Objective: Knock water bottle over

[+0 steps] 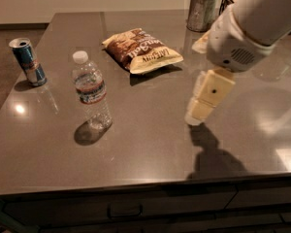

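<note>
The dark grey table [150, 144] fills most of the frame, its top smooth and glossy enough to carry pale reflections (drawer fronts show along the bottom edge). From the upper right corner the arm [262, 18] reaches down and to the left: a thick white rounded tube ending in a bulbous white housing with a small vent grille. Below that housing hangs the gripper [200, 108], cream-coloured, blocky and angled down-left, at right of centre and well above the tabletop, with its shadow lying below it. Whether the gripper is open or closed, I cannot tell.

A crinkled snack bag [141, 51], brown and yellow, lies flat at upper centre. The water bottle [90, 89] stands at left of centre, well apart from the gripper: clear ribbed plastic, a white screw cap, and a red, white and blue label band. It is upright on its base, long axis vertical, cap up (leaning a little toward the upper left of the frame). A dull metal cup [202, 11] stands at the top edge. A slim blue-and-silver can [28, 62] stands upright at far left.
</note>
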Action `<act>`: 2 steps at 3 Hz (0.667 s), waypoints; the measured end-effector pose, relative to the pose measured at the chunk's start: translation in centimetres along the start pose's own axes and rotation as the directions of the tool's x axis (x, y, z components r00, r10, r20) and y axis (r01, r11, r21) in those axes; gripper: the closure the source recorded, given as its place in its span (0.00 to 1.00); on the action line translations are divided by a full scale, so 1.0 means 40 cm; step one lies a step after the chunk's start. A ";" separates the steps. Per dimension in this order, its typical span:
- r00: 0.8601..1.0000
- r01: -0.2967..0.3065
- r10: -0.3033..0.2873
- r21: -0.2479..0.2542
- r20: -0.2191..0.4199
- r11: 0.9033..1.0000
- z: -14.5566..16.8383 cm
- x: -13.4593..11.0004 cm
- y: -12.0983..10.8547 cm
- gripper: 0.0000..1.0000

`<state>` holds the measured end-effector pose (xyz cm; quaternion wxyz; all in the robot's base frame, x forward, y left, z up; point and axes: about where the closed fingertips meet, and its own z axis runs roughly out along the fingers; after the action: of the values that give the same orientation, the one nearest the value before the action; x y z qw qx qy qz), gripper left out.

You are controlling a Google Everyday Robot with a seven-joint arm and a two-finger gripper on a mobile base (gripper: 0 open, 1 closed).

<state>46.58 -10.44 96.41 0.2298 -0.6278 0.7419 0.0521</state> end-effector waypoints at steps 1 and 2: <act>0.996 0.016 -0.012 -0.035 0.092 0.999 0.075 -0.129 0.012 0.00; 0.987 0.009 0.003 -0.075 0.158 0.997 0.137 -0.221 0.023 0.00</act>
<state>48.15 -0.20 94.93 0.2640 -0.6309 0.7180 0.1294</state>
